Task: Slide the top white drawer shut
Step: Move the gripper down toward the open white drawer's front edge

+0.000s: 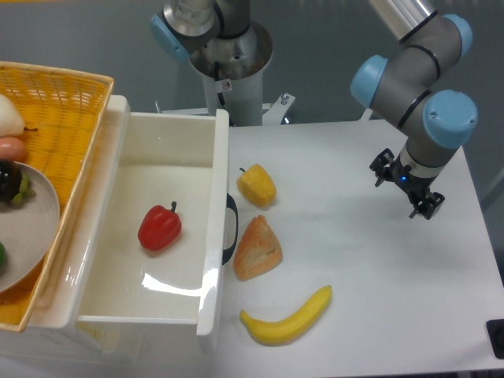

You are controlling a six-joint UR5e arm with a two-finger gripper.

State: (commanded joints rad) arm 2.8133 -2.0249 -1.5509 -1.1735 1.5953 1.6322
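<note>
The top white drawer (157, 303) stands pulled out to the right from the unit at the left, open from above. Its panelled front carries a curved black handle (230, 229) that faces the table. A red bell pepper (160, 227) lies inside it. My gripper (406, 187) hangs over the right side of the table, far right of the handle and apart from everything. Its two black fingers (383, 167) stand spread and hold nothing.
A yellow pepper (257, 185), a bread wedge (257, 249) and a banana (288, 317) lie on the white table (370, 276) just right of the drawer front. A yellow wicker basket (67, 102) with a plate (35, 228) of food sits on the unit at the left.
</note>
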